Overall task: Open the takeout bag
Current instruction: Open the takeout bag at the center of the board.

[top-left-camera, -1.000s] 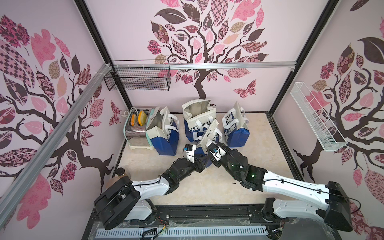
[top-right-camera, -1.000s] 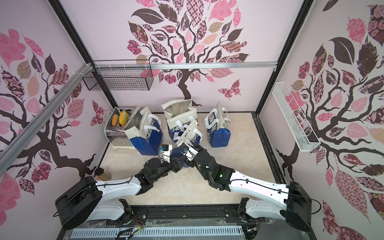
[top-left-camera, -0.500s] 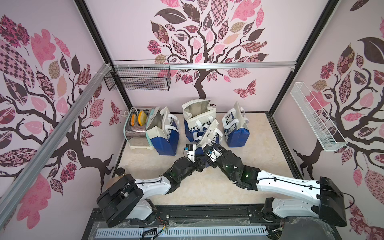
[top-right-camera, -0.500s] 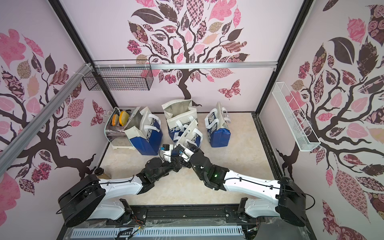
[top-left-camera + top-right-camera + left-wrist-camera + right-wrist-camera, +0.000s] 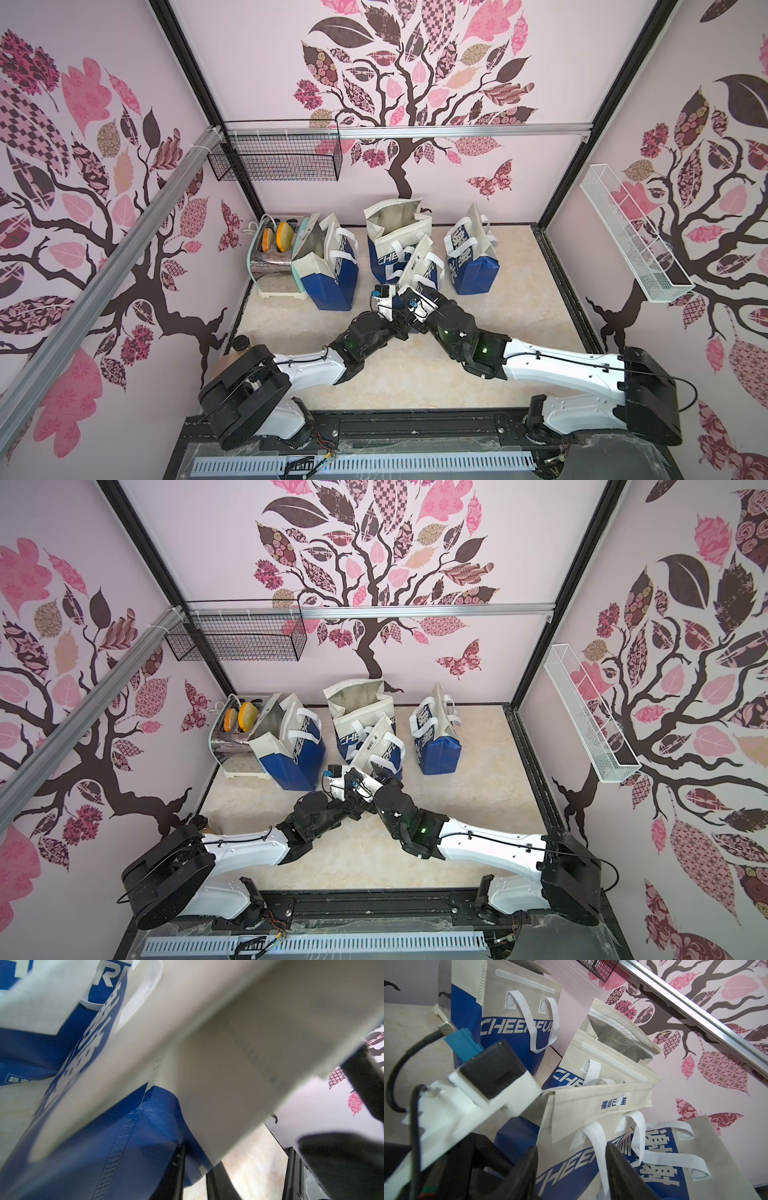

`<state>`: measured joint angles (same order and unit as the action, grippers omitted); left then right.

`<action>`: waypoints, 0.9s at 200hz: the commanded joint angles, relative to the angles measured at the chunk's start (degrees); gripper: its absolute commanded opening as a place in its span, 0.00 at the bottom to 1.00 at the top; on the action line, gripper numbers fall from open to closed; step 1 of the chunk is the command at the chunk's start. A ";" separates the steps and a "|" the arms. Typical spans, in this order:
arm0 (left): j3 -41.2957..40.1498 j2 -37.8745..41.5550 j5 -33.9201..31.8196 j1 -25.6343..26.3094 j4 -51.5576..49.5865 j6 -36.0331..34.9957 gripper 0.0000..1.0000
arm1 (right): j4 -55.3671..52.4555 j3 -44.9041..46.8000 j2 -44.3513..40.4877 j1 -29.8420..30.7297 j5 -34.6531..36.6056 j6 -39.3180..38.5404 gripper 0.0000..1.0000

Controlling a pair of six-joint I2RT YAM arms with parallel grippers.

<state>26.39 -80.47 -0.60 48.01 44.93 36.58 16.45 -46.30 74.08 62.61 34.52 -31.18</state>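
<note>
One takeout bag (image 5: 560, 1126) just beyond right hand (image 5: 572, 1149) (flap (image 5: 602, 1103) folded down)

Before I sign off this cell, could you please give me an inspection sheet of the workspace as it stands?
Surface: beige table, no spills seen.
Job's things: front bag, flap folded shut; left bag and back bag gape open; right bag upright.
Clutter: toaster with bread, back left corner.
Grippers: left gripper against the front bag, jaws unclear; right gripper open, the front bag's handle between its jaws.
Cables: black cable looping at the left wrist camera.
Surroundings: black basket and white basket on tree-patterned walls.
</note>
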 commanded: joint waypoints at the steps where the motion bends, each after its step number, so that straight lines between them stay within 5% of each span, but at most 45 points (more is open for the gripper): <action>1: 1.18 -0.84 0.14 0.16 0.33 -0.19 0.16 | 3.28 -2.90 1.01 0.41 1.40 -0.89 0.54; 81: 2.69 -1.71 0.73 0.24 -1.22 -1.62 0.01 | 7.18 -5.43 5.87 0.40 6.14 -4.57 0.45; 138: 2.88 -1.07 0.35 0.25 -2.63 -2.48 0.00 | 8.34 -5.47 8.53 0.41 11.34 -6.54 0.40; 180: 2.74 -0.31 -0.26 0.24 -3.78 -2.96 0.00 | 7.14 -2.54 4.17 0.41 8.22 -2.93 0.49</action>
<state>28.40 -81.67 -0.43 48.05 41.82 34.74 23.64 -49.78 81.87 63.20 43.05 -36.62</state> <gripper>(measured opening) 0.041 0.446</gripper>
